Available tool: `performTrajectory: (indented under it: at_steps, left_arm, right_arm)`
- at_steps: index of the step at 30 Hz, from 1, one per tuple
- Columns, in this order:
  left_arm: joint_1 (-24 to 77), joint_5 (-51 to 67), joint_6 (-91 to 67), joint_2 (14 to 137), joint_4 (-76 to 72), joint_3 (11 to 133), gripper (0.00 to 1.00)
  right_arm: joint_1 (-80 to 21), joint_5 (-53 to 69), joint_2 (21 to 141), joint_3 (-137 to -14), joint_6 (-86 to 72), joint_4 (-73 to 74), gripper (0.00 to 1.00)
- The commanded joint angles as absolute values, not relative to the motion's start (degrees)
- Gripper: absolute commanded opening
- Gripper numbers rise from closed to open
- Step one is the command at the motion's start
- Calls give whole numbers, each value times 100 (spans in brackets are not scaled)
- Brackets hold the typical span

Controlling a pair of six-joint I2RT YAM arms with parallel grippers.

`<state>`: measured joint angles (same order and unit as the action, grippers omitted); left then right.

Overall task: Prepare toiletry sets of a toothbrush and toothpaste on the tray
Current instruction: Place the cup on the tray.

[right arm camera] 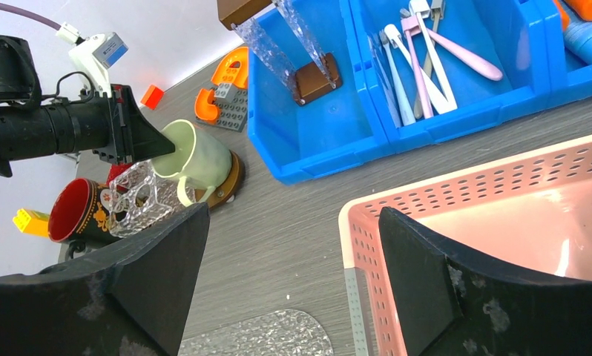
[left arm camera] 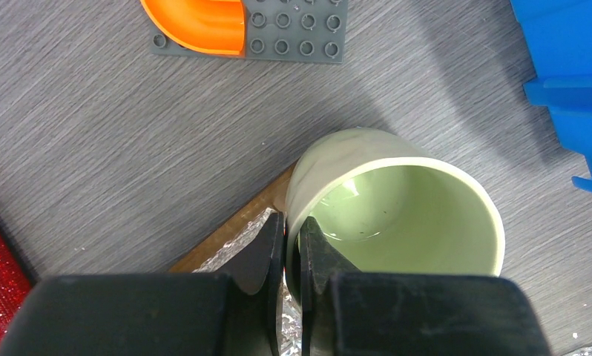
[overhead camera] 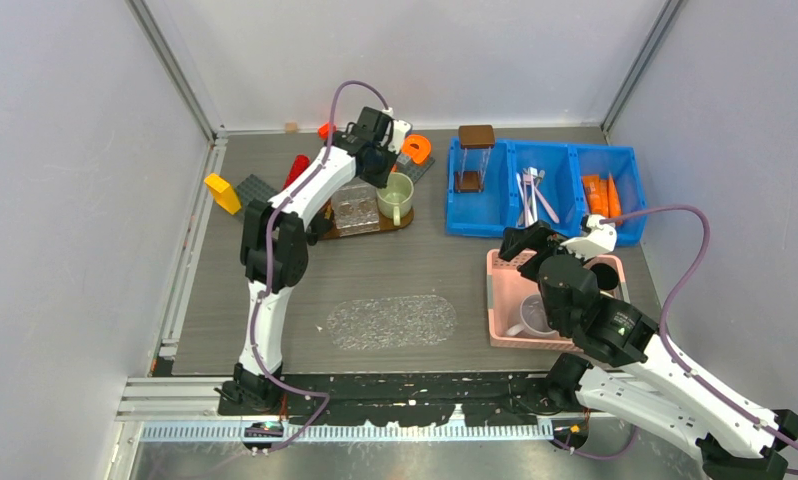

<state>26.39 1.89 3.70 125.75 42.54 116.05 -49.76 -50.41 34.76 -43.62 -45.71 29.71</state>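
Several toothbrushes (overhead camera: 532,197) (right arm camera: 419,59), white and pale pink, lie in the middle blue bin. Orange toothpaste tubes (overhead camera: 601,195) (right arm camera: 586,7) fill the right bin. A clear oval tray (overhead camera: 390,322) (right arm camera: 263,337) lies flat at mid-table with nothing on it. My left gripper (overhead camera: 383,178) (left arm camera: 293,226) is shut on the rim of a pale green mug (overhead camera: 396,197) (left arm camera: 404,215) (right arm camera: 200,156), one finger inside and one outside. My right gripper (overhead camera: 520,245) (right arm camera: 293,211) hangs open and holds nothing, in the air above the back left of a pink basket (overhead camera: 505,300) (right arm camera: 464,200).
The green mug stands on a brown board (overhead camera: 375,225) beside a clear holder with holes and a red mug (right arm camera: 74,211). An orange C-shaped block (overhead camera: 415,150) (left arm camera: 200,22) sits on a grey plate behind. The left blue bin (overhead camera: 472,185) holds a clear stand. A white mug (overhead camera: 530,318) sits in the basket.
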Motion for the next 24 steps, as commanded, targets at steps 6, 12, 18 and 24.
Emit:
performTrajectory:
  at_steps: [6,12,18,24]
  left_arm:
    - [2541,460,478,12359,4200,11866,0]
    - [2531,532,324,12287,4207,11810,0]
    - [2531,508,240,12238,4221,11760,0]
    - [2531,521,178,12188,4307,11770,0]
  right_arm:
    - [-4992,-5313,3470,-4358,-4505,2891,91]
    - [-4993,-5334,3463,-4377,-4506,2889,91]
    - [-4992,-5310,3476,-4383,-4510,2891,91]
    - [-4995,-5305,3487,-4388,-4518,2908,91]
